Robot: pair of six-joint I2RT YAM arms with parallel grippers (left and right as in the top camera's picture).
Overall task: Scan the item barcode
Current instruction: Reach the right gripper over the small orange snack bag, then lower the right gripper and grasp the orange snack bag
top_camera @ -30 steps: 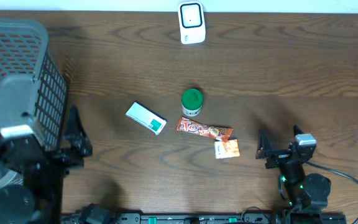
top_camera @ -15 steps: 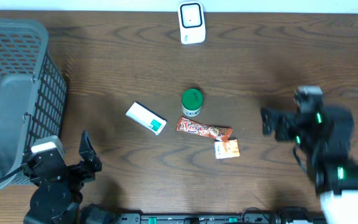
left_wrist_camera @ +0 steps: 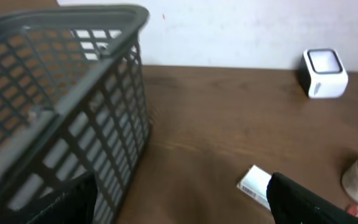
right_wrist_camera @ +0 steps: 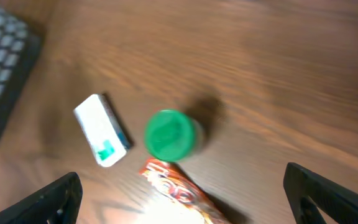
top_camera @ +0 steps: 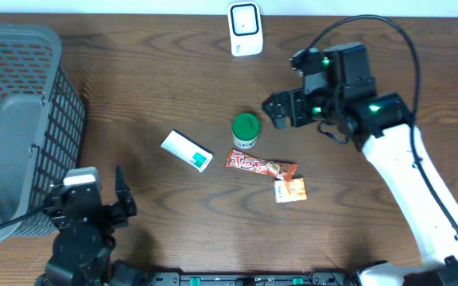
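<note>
Four items lie mid-table: a green-lidded jar [top_camera: 246, 130], a white box with a green end [top_camera: 187, 151], a red candy bar [top_camera: 261, 166] and a small orange packet [top_camera: 291, 191]. The white barcode scanner [top_camera: 245, 29] stands at the far edge. My right gripper [top_camera: 285, 83] hovers open just right of the jar, holding nothing. Its wrist view shows the jar [right_wrist_camera: 169, 135], the box [right_wrist_camera: 101, 129] and the candy bar [right_wrist_camera: 179, 190] below the right gripper [right_wrist_camera: 185, 199]. My left gripper [top_camera: 124, 197] is open and empty at the front left. In the left wrist view the left gripper [left_wrist_camera: 185, 211] faces the box [left_wrist_camera: 257, 185].
A large grey mesh basket [top_camera: 22, 119] fills the left side, close beside the left arm, and looms in the left wrist view as the basket [left_wrist_camera: 55, 93]. The scanner [left_wrist_camera: 324, 73] shows there at the far right. A black rail runs along the table's front edge.
The right arm swung from the front right up and left to beside the jar. The left arm moved from against the basket to the front left. The items have not moved.
</note>
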